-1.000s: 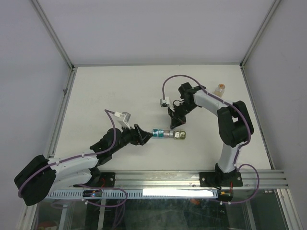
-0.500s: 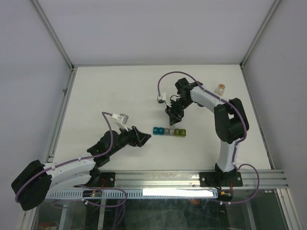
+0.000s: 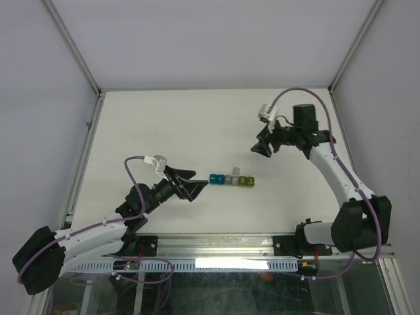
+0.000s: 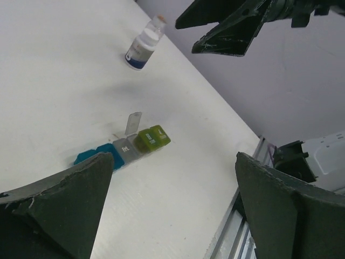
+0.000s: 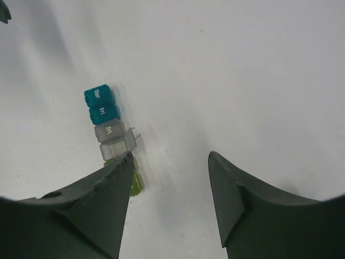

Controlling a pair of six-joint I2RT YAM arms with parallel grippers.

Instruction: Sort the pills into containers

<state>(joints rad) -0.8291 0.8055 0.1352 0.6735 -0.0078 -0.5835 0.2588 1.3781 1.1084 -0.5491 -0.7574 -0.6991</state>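
The containers [image 3: 231,179] are a short strip of teal, blue, grey and yellow-green compartments lying mid-table; one grey lid [image 4: 132,123] stands up. My left gripper [image 3: 201,179] hangs just left of the teal end, open wide and holding nothing. In the left wrist view the containers [image 4: 126,150] lie ahead of my left gripper [image 4: 173,156]. My right gripper [image 3: 258,148] is raised behind and to the right of the strip, open and empty. In the right wrist view the containers [image 5: 108,127] sit beside the left finger of my right gripper [image 5: 170,155]. I see no pills.
A small bottle [image 4: 143,43] with a white label stands on the table beyond the strip. The metal rail [image 3: 262,243] runs along the near table edge. Frame posts and grey walls close in the table on three sides.
My left gripper opened wider and rose beside the strip's teal end. My right gripper opened, rose and swung away to the right. A grey lid now stands open.
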